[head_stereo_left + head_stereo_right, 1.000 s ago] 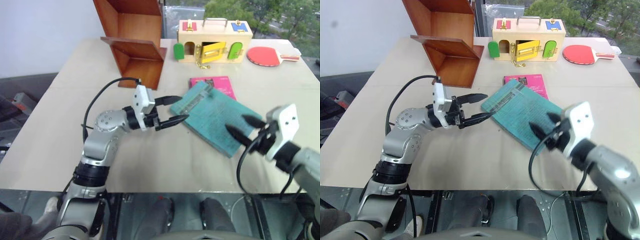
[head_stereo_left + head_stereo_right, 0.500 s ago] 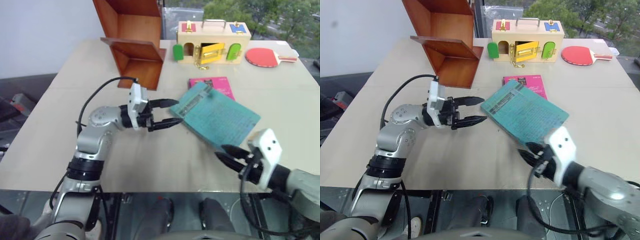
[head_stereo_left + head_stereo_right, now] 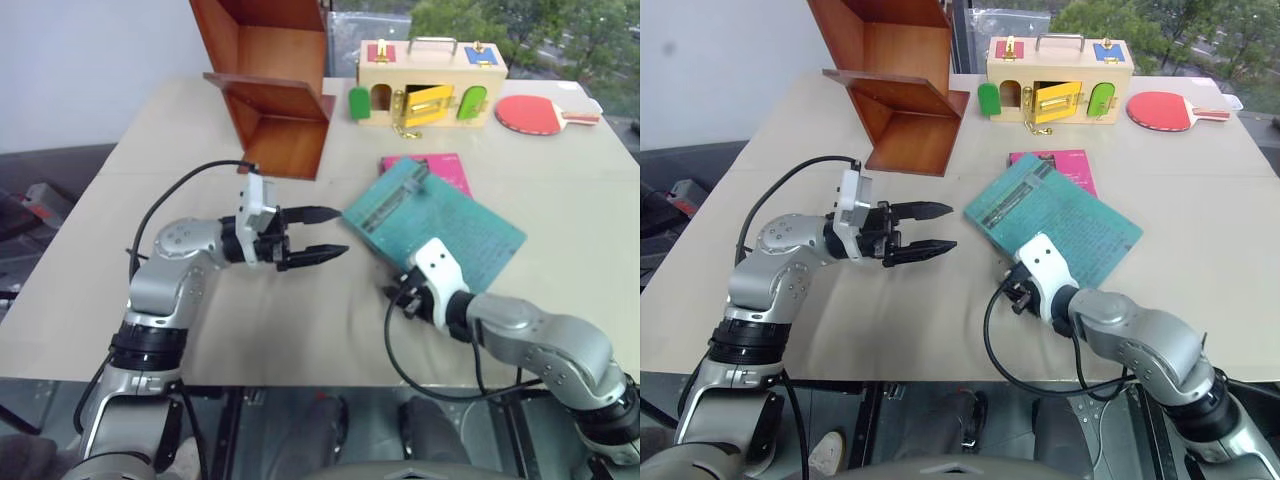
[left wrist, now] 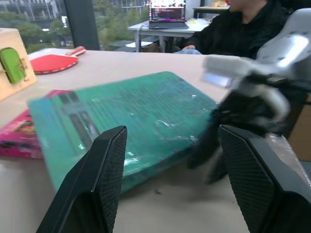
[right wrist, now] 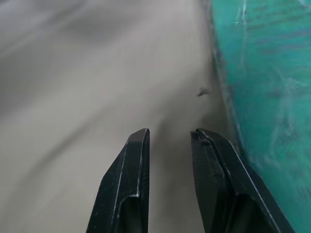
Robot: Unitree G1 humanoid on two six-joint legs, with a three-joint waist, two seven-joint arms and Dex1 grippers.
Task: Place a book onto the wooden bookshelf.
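From the head cameras, the book (image 3: pixel 438 222) lies tilted on the table (image 3: pixel 300 330), its far corner propped on the pink book (image 3: pixel 440 166), well short of the wooden bookshelf (image 3: pixel 275 100) at the far left. Its long axis runs diagonally, from the corner nearest the left gripper (image 3: pixel 318 232) out toward the table's right edge. That gripper hovers level just beside that corner, jaws well apart and empty. The right gripper (image 3: pixel 1014 288) sits low at the book's near edge, and whether it touches the cover cannot be told. The step in hand looks like the approach to pick the book up; the next move probably calls for getting a finger under an edge. In the left wrist view, the book's (image 4: pixel 131 121) corner lies ahead between spread fingers (image 4: pixel 104 174), nothing held. In the right wrist view, the narrowly parted fingertips (image 5: pixel 138 145) hold nothing, with the book's edge (image 5: pixel 262 87) just beside them.
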